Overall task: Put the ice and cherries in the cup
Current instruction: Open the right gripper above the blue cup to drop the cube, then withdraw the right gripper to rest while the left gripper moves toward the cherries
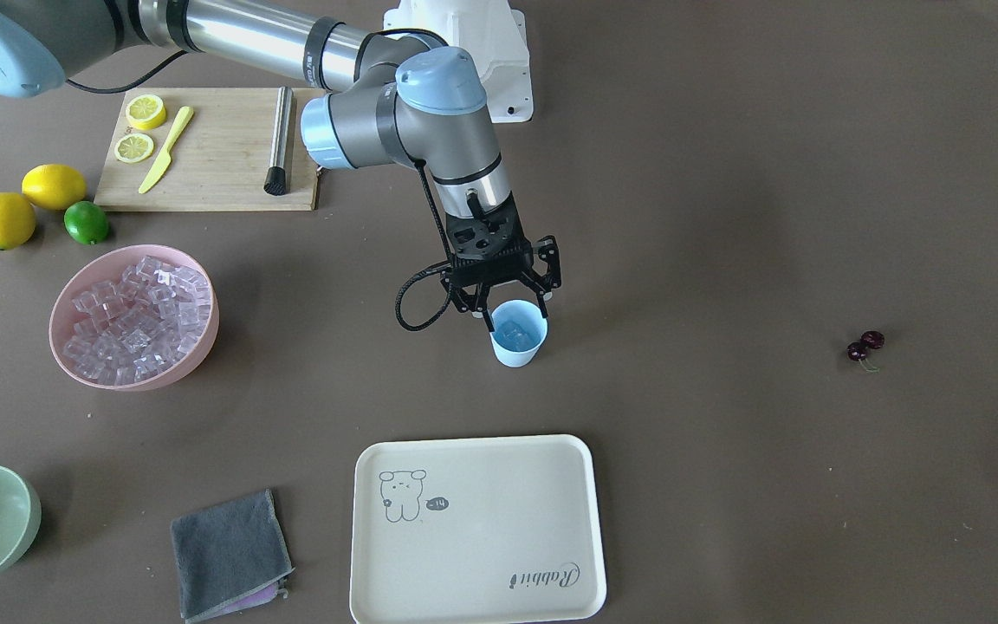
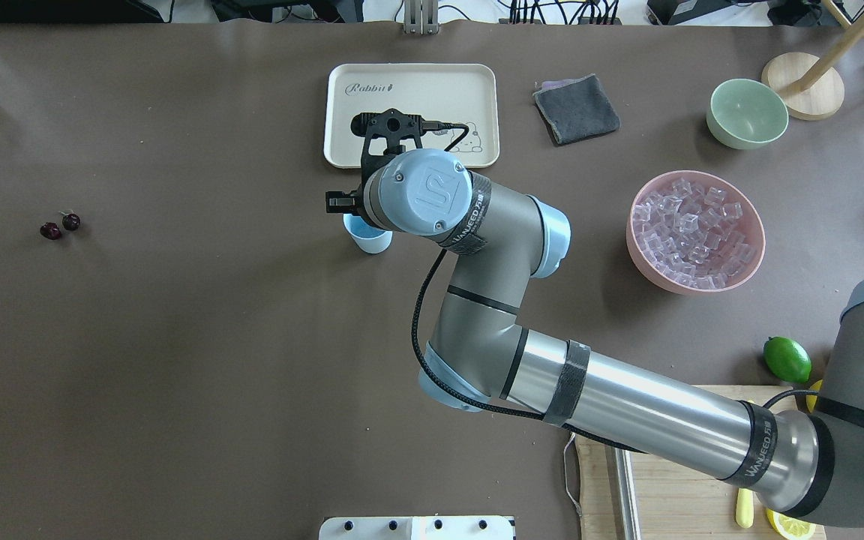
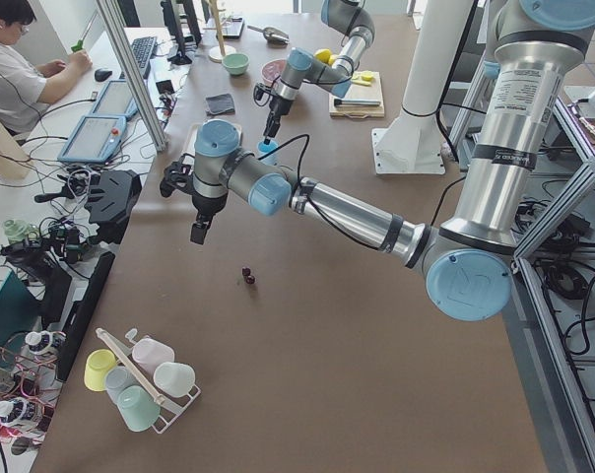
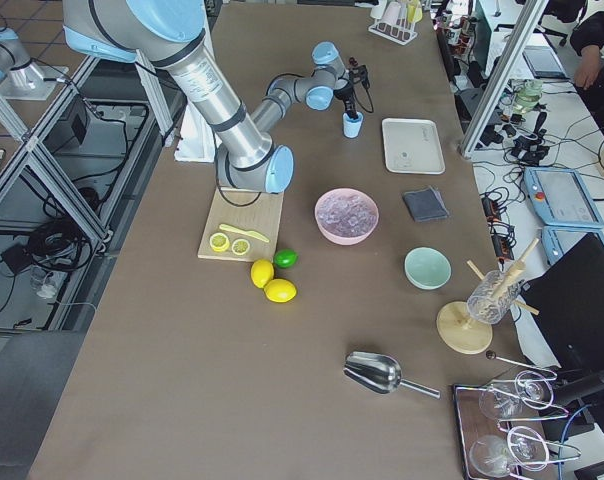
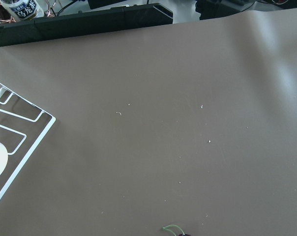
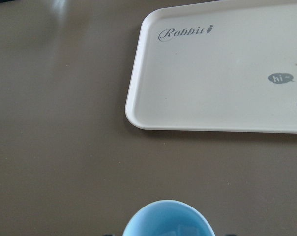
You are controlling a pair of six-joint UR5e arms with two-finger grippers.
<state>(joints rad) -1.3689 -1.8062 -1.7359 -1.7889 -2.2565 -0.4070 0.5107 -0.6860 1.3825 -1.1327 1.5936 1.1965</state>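
Right gripper (image 1: pixel 517 311), fingers spread wide, over cup (image 1: pixel 516 351) holding ice (image 1: pixel 516 332); the finger at the rim's 9 o'clock may snag and tip it.

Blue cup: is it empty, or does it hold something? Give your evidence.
Not empty. The front view shows clear ice inside the upright cup, just below the open right gripper. The cherries lie outside it, well apart.

The cup's (image 6: pixel 168 220) rim shows at bottom edge, tray (image 6: pixel 207 73) lying beyond it.
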